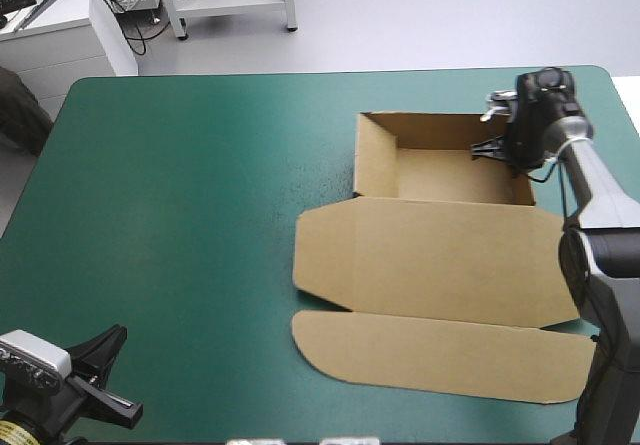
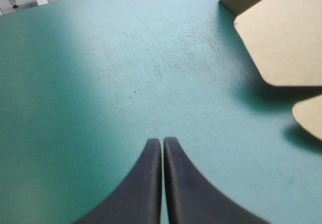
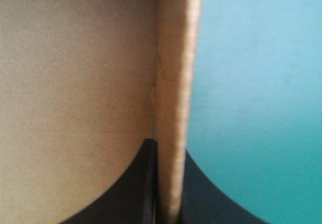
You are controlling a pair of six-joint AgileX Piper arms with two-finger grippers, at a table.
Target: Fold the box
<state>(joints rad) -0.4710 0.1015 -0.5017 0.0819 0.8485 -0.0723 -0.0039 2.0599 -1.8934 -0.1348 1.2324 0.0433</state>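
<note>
The brown box (image 1: 440, 175) stands as an open tray at the table's far right, its lid (image 1: 430, 265) lying flat toward the near edge with a rounded flap (image 1: 440, 350) at its end. My right gripper (image 1: 497, 149) is at the tray's right wall, shut on the box. In the right wrist view the upright wall (image 3: 173, 98) runs between my two black fingers (image 3: 143, 183), the tray's inside to one side and teal-green cover to the other. My left gripper (image 2: 162, 143) is shut at the near left corner, holding nothing; the lid's corner (image 2: 287, 38) lies ahead of it.
Teal-green cover (image 1: 180, 215) lies bare across the left half of the table. A white desk (image 1: 60, 35) and a metal frame stand beyond the far edge.
</note>
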